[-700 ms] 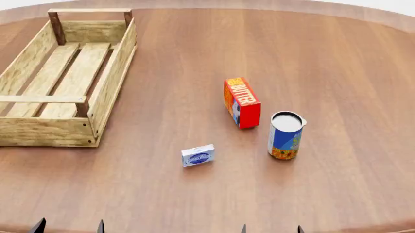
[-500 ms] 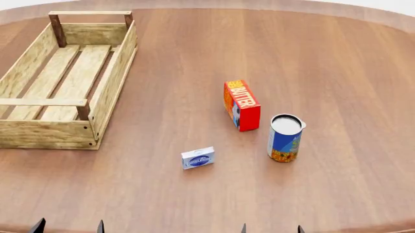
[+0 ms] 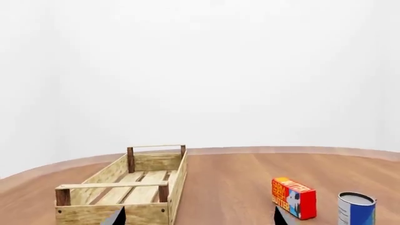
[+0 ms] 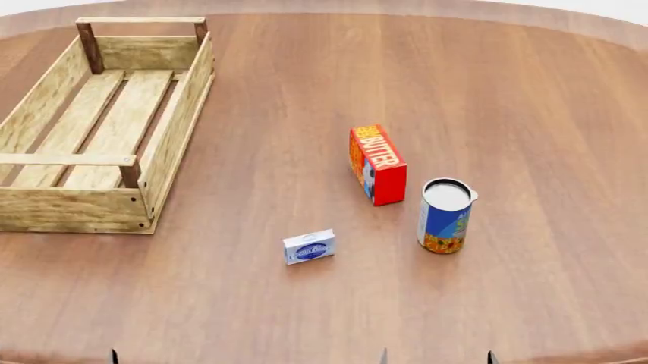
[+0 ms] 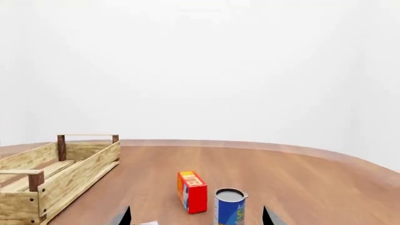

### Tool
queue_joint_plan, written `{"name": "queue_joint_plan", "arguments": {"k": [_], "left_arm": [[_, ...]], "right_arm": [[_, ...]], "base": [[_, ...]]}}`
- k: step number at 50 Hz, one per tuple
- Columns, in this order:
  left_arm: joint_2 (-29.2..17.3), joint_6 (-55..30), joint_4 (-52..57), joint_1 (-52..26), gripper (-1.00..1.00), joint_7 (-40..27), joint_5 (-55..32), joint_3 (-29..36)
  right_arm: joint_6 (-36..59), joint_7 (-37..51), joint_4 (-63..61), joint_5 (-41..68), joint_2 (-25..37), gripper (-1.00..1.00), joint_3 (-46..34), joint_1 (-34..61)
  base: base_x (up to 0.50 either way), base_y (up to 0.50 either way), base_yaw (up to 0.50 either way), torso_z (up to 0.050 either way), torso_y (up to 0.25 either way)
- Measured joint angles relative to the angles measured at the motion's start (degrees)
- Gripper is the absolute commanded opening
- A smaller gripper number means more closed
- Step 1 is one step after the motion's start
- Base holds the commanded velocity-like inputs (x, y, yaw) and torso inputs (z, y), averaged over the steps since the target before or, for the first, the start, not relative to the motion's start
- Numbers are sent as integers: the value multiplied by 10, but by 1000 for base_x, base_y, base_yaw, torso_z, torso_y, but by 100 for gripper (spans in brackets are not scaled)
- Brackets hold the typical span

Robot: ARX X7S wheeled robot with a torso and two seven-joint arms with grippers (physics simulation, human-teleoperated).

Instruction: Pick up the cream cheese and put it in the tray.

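The cream cheese (image 4: 309,247), a small white-blue box with a dark oval logo, lies flat on the wooden table, near the front and centre in the head view. In the right wrist view only its top edge (image 5: 149,223) peeks in at the frame's edge. The tray (image 4: 177,129), a light-wood slatted crate, stands empty at the far left. My left gripper (image 3: 197,218) is open with nothing between its tips, and faces the tray (image 3: 175,180). The right gripper (image 5: 196,218) is open too, well short of the box.
A red-orange butter box (image 4: 378,163) stands on edge right of centre. Just beside it, nearer and to the right, is an upright blue-and-orange can (image 4: 445,214). The round table's edge (image 4: 567,23) curves along the back.
The head view tilted slightly at first, then held. At the bottom edge the left gripper's tips have shifted, with only one showing now. The right tips stand a little wider apart. No object moved.
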Motion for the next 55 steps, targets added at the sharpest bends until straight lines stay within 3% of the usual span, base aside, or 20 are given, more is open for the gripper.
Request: {"name": "queue_joint_plan", "arguments": {"k": [12, 28, 55], "left_arm": [[-15, 124, 76, 94, 100, -31, 33, 12], [-30, 245, 97, 146, 100, -64, 61, 20], [-45, 284, 87, 145, 100, -93, 73, 25]], "right_arm": [[-103, 26, -78, -21, 12, 100, -9, -76], [-207, 52, -115, -51, 24, 100, -19, -130], [-218, 82, -121, -76, 35, 100, -24, -135]], "base": [[0, 0, 0, 0, 0], [0, 0, 0, 0, 0], [0, 57, 0, 0, 0]]}}
